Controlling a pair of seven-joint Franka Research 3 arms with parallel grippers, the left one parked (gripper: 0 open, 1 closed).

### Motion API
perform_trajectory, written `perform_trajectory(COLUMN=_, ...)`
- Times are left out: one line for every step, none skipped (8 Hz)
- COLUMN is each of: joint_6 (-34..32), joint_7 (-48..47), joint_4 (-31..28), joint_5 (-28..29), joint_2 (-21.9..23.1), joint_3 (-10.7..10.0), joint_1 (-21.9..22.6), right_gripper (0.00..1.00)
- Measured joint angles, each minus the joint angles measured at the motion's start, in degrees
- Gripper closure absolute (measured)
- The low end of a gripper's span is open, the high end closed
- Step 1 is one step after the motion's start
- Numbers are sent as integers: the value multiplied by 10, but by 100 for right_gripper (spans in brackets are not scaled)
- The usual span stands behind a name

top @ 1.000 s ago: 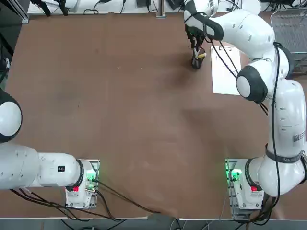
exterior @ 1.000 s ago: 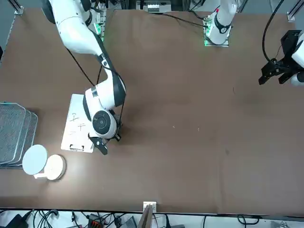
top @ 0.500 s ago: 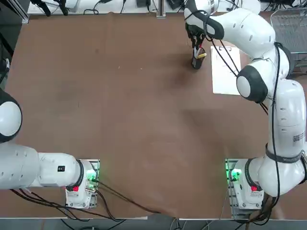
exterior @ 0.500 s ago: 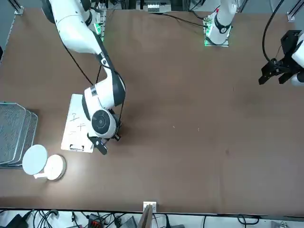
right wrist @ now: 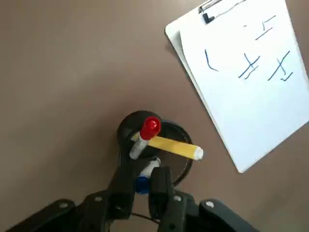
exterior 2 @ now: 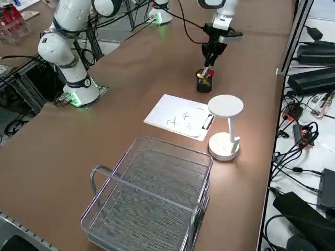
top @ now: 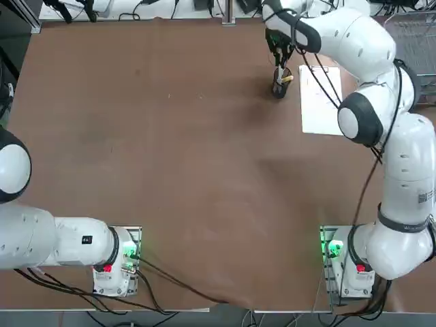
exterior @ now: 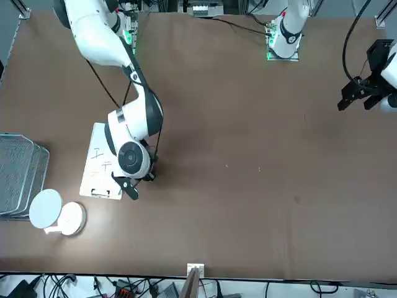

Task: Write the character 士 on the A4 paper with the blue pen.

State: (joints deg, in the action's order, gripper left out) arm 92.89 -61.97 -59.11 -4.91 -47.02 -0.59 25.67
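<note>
Right gripper (right wrist: 145,186) is clamped on the blue pen (right wrist: 143,182), which stands in the black cup (right wrist: 126,129) just left of the paper (top: 319,102), at the table's far right. The red pen (right wrist: 150,126) and yellow pen (right wrist: 173,146) lean in the same cup, touching or nearly touching the blue one. Risk: a slanted lift may drag those two or tip the cup, and a grip this near the cap may let the pen swing or slip before it reaches the paper.
</note>
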Motion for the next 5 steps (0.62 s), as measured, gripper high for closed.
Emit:
perform_trajectory(joint_6=-10, joint_7=19, joint_4=4, joint_5=-5, joint_2=20, joint_3=0, joint_1=0, right_gripper=81)
perform_trajectory(joint_6=-15, joint_7=45, joint_4=6, joint_5=-15, joint_2=44, joint_3=0, joint_1=0, right_gripper=81)
perform_trajectory(joint_6=-18, joint_7=80, joint_4=7, joint_5=-22, joint_2=69, joint_3=0, joint_1=0, right_gripper=81)
perform_trajectory(joint_6=-23, joint_7=126, joint_4=6, joint_5=-25, joint_2=95, joint_3=0, joint_1=-2, right_gripper=81)
perform_trajectory(joint_6=-30, joint_7=183, joint_4=-2, joint_5=-28, joint_2=124, joint_3=-1, joint_1=-8, right_gripper=81)
